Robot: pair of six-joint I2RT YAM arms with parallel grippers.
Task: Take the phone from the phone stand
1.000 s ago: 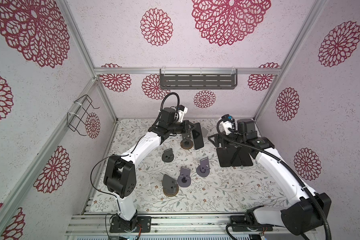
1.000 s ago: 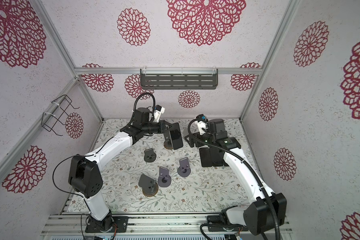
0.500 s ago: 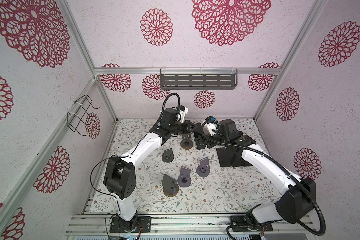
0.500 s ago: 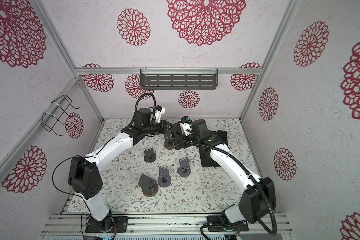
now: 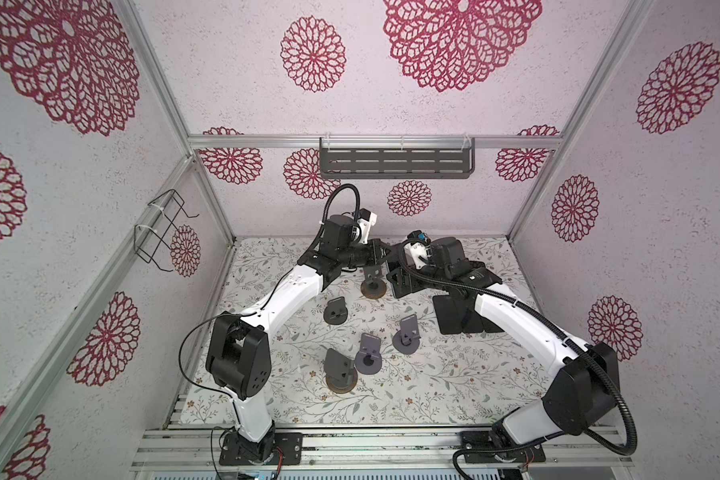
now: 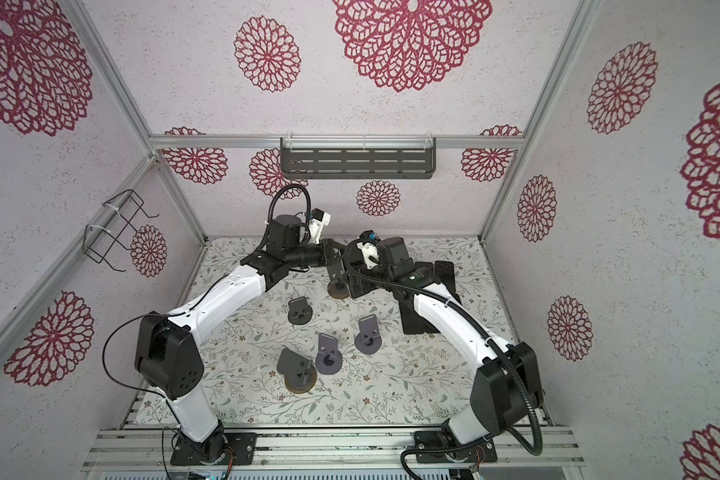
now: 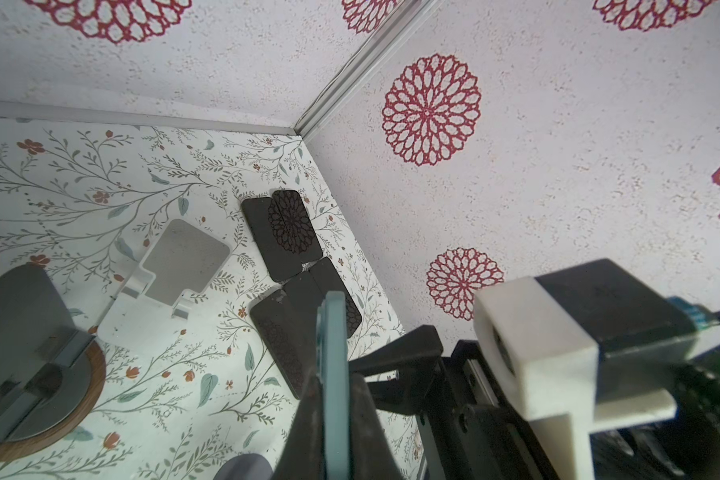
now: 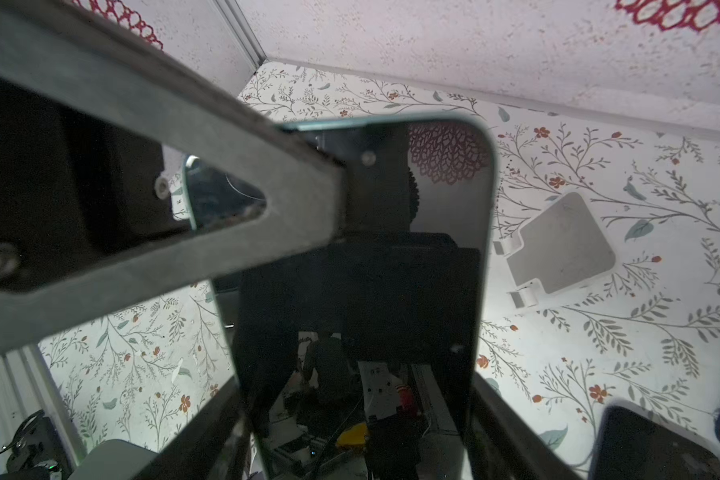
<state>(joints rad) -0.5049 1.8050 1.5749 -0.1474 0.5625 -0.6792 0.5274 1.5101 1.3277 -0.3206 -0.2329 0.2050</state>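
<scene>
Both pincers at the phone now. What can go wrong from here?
1. The left pincer clamps the phone near one end; whether the right pincer grips yet is unclear. An early release could drop it by the stand.
2. A left finger crosses the phone's face right beside the right pincer; closing or pulling away may knock them together.
3. The laid-down phones already overlap; setting another there could shift them.
</scene>
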